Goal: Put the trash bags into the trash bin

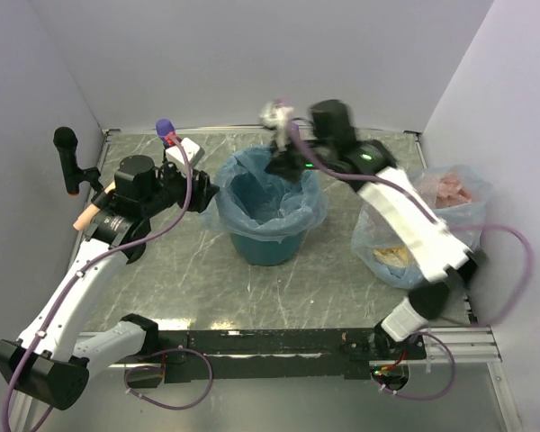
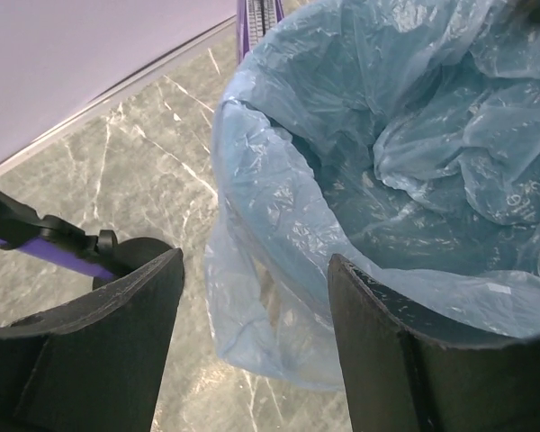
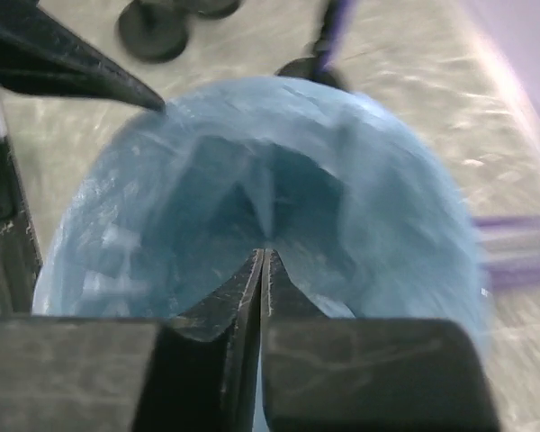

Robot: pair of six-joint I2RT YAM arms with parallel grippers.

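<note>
Lining the trash bin (image 1: 268,247), the pale-blue trash bag (image 1: 250,183) drapes over its rim.
Right gripper (image 3: 264,256) fingers are clenched on nothing above the bin; left gripper (image 2: 252,301) is released, straddling the bag's left edge.

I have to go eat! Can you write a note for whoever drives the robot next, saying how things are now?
Blue trash bag: inside the teal bin, edge draped over its rim.
Left claw: open, holding nothing, pointing at the overhang on the bin's left.
Right claw: shut above the bin, holding nothing.
Done: bag is in. Left: check the fit, back both arms away.
</note>
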